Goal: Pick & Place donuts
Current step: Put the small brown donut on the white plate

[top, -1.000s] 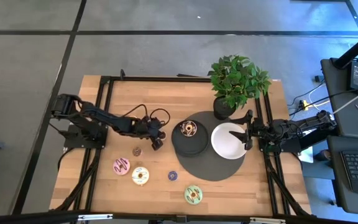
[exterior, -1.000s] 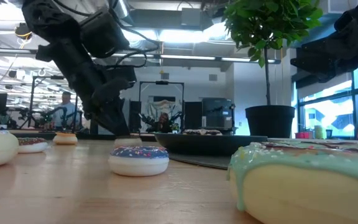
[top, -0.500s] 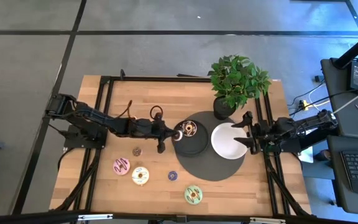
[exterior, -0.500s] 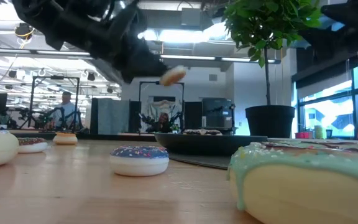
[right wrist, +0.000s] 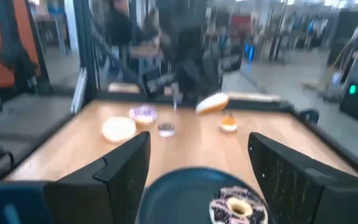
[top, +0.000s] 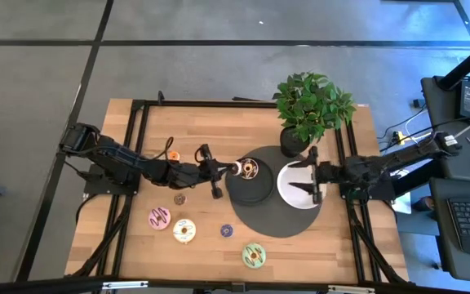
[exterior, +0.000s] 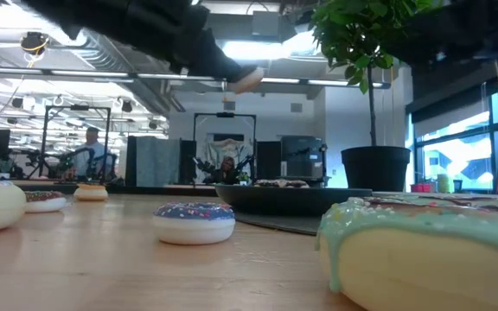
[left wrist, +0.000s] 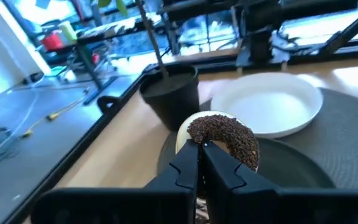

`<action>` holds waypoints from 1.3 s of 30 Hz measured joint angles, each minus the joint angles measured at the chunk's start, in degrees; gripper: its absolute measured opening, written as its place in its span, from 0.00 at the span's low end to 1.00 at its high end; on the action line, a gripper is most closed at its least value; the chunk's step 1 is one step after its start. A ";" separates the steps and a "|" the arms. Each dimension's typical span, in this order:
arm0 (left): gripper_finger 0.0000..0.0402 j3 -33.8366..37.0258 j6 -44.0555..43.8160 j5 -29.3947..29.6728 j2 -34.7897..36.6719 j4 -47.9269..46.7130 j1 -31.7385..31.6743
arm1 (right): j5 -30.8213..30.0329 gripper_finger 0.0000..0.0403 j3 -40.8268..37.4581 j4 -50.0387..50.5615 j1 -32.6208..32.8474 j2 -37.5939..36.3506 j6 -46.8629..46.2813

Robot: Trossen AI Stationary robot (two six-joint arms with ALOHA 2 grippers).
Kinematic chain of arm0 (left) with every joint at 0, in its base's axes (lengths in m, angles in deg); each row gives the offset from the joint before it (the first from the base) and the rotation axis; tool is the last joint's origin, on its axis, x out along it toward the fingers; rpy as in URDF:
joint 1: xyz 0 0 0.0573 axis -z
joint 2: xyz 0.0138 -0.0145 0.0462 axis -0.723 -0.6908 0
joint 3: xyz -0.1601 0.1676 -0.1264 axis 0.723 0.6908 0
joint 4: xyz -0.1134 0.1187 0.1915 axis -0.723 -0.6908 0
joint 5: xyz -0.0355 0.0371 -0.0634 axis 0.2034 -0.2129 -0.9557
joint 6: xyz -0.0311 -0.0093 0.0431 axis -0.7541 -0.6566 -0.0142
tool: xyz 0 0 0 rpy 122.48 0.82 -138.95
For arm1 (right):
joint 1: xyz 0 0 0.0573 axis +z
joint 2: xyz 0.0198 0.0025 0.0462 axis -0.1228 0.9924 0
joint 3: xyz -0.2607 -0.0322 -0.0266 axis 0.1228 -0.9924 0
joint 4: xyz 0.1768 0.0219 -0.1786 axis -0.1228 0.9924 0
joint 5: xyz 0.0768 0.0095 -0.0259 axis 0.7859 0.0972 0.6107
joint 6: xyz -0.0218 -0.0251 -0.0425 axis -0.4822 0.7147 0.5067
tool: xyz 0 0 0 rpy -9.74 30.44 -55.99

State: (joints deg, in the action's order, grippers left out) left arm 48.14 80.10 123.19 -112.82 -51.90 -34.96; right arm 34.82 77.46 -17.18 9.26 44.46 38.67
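Observation:
My left gripper (top: pixel 225 169) (left wrist: pixel 201 151) is shut on a cream donut with brown sprinkled icing (left wrist: pixel 221 138) (exterior: pixel 247 79), high over the left rim of the stacked black plates (top: pixel 243 189). Another donut (top: pixel 250 169) lies on those plates. My right gripper (top: pixel 311 176) (right wrist: pixel 197 174) hangs open over the white plate (top: pixel 296 194) and touches nothing. A tiny brown donut (top: pixel 179 198), a pink (top: pixel 160 218), a cream (top: pixel 184 231), a small purple (top: pixel 227 231) and a green donut (top: pixel 254 256) lie flat on the table. My left gripper pinches the donut's ring at its near edge (left wrist: pixel 197 142) between the two fingertips (left wrist: pixel 185 163). The fingers come almost level from the table's left. The donut is lifted clear and tilted, its iced face toward the wrist.
A potted plant (top: pixel 310 106) stands at the far right beside the plates. A round dark mat (top: pixel 280 224) lies under both plates. A small orange donut (top: pixel 172 154) lies by the left arm. People and desks show in the room behind.
My left gripper has taken the donut up from the table near the tiny brown one, risen, rolled its wrist and gone right toward the black plates. The donut now hangs clear of the table. My right gripper has shifted left over the white plate, still open.

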 joint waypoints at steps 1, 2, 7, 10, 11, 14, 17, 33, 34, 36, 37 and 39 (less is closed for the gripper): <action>0.01 -1.10 -0.43 1.54 -0.08 -1.84 0.32 | -0.17 0.67 1.75 0.45 0.00 3.13 -0.01; 0.01 -2.08 -0.61 3.51 -0.39 -3.14 0.65 | -1.22 0.67 3.59 0.63 0.02 6.19 0.02; 0.01 -5.08 5.44 13.63 -3.08 -5.47 2.94 | -12.50 0.67 12.62 1.71 0.04 21.71 1.76; 0.01 -6.71 8.79 19.40 -5.03 -5.47 4.23 | -17.81 0.65 17.96 1.50 0.03 30.12 4.38; 0.01 -7.12 9.79 21.21 -5.55 -5.53 4.60 | -18.59 0.64 19.67 1.31 0.04 32.76 5.26; 0.01 -8.85 11.95 24.79 -7.41 -5.49 5.47 | -19.42 0.60 25.28 0.48 0.04 39.99 8.51; 0.01 -10.58 13.64 26.12 -9.16 -5.50 6.22 | -19.51 0.55 31.34 0.33 0.04 46.38 13.28; 0.01 -12.59 13.80 31.79 -10.51 -5.90 8.63 | -30.88 0.41 43.54 5.56 0.70 55.92 18.79; 0.01 -12.92 13.79 31.74 -10.51 -5.82 8.87 | -31.26 0.41 43.54 5.48 0.70 55.90 18.77; 0.01 -13.47 13.79 31.69 -10.51 -5.88 9.14 | -32.17 0.40 43.54 5.48 0.70 55.90 18.73; 0.01 -13.69 13.79 31.76 -10.51 -5.90 9.31 | -32.54 0.39 43.54 5.47 0.72 55.90 18.69; 0.01 -14.04 13.79 31.82 -10.51 -5.87 9.59 | -32.81 0.38 43.54 5.43 0.74 55.90 18.64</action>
State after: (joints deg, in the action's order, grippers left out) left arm 34.11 93.89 155.02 -123.33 -57.77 -25.37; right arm 2.01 121.01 -11.75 10.01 100.36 57.30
